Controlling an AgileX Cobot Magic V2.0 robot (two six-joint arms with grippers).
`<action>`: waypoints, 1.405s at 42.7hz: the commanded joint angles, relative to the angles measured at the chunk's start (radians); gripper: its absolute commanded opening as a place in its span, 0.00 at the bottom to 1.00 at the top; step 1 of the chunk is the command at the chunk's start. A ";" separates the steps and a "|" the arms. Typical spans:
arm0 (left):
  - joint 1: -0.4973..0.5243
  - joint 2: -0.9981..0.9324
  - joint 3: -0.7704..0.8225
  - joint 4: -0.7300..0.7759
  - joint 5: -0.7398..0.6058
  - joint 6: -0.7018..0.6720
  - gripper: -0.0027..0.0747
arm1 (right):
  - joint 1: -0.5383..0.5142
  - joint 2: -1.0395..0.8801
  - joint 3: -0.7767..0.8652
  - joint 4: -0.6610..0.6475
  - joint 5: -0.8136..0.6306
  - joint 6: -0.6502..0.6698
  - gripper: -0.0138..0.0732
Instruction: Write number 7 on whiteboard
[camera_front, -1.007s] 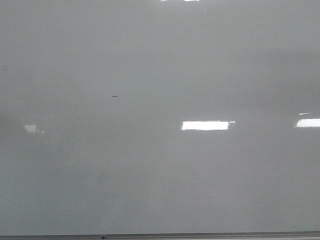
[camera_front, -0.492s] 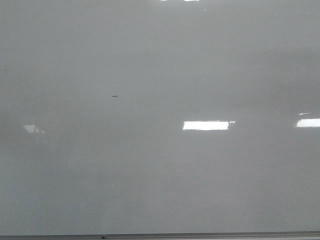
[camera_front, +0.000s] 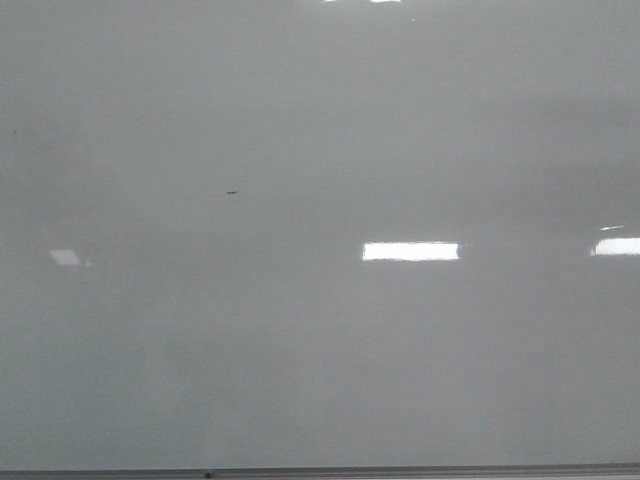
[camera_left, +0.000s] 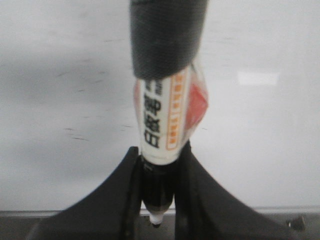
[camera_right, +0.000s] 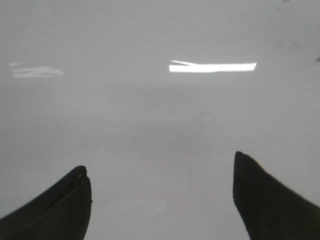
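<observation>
The whiteboard (camera_front: 320, 330) is a glossy pale grey sheet that fills the front view, and neither arm shows there. No number 7 shows on it in any view. My left gripper (camera_left: 160, 150) is shut on a marker (camera_left: 162, 120) with a white printed barrel, an orange stripe and a dark wrapped far end. Its small nib (camera_left: 156, 221) sits between the black fingers, over the whiteboard (camera_left: 60, 100). My right gripper (camera_right: 160, 162) is open above the bare whiteboard (camera_right: 160, 115), with nothing between its fingers.
A tiny dark dash (camera_front: 232, 192) marks the board left of centre. Bright rectangular light reflections (camera_front: 410, 251) lie on the surface. A thin grey frame edge (camera_front: 400, 470) runs along the board's near side; the frame edge (camera_left: 50, 212) also shows under the left fingers.
</observation>
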 joint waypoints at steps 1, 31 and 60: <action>-0.104 -0.076 -0.048 -0.057 0.049 0.116 0.01 | 0.023 0.069 -0.077 0.005 0.001 -0.013 0.85; -0.950 -0.347 -0.043 -0.100 0.122 0.369 0.01 | 0.650 0.613 -0.531 0.407 0.407 -0.658 0.85; -0.963 -0.347 -0.043 -0.098 0.120 0.369 0.01 | 0.808 0.932 -0.820 0.465 0.408 -0.747 0.83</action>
